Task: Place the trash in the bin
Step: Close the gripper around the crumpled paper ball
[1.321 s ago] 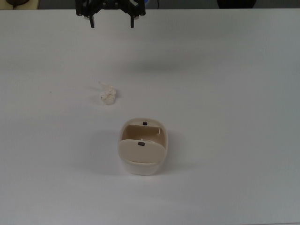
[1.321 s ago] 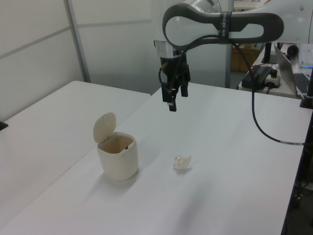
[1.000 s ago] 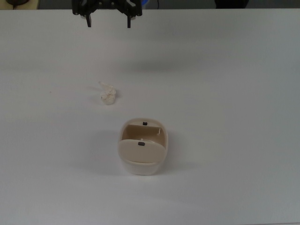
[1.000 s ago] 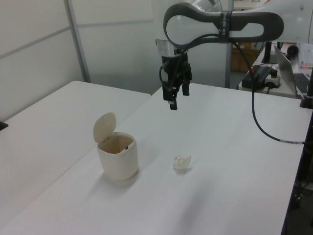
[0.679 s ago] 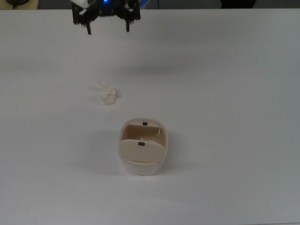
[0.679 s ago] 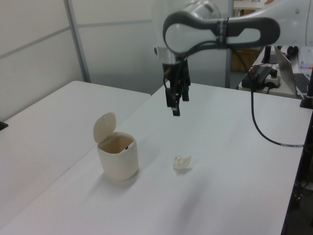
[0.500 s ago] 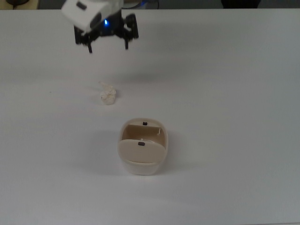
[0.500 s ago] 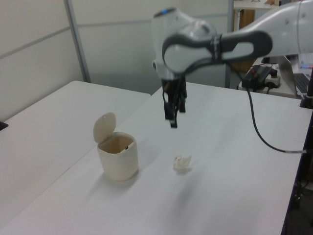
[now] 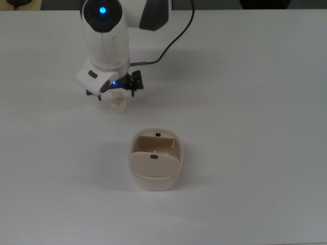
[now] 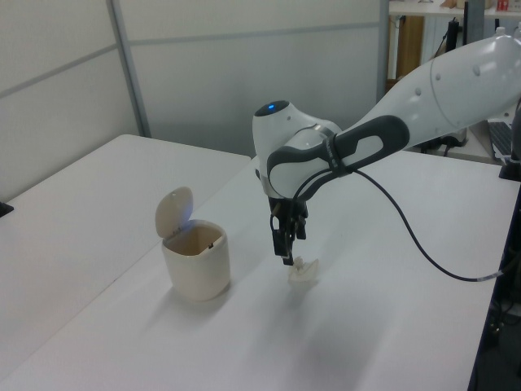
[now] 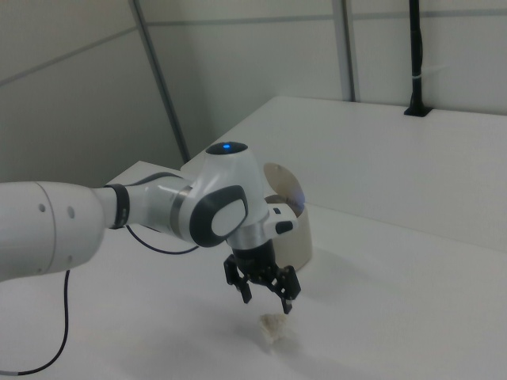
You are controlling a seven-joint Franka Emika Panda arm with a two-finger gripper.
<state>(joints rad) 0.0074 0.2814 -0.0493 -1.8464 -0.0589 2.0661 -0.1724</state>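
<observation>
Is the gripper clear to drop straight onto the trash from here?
Probably yes: the gripper hangs open just above the trash, nothing lies between them, and the bin stands well apart.

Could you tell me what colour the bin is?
Cream-beige; the bin shows best in the left view.

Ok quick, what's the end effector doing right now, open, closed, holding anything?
End effector: open, holding nothing, just above the trash.

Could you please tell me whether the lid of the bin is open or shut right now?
Open. The bin stands upright with its flap lid swung up in the left view, and the top view shows its bare interior.
</observation>
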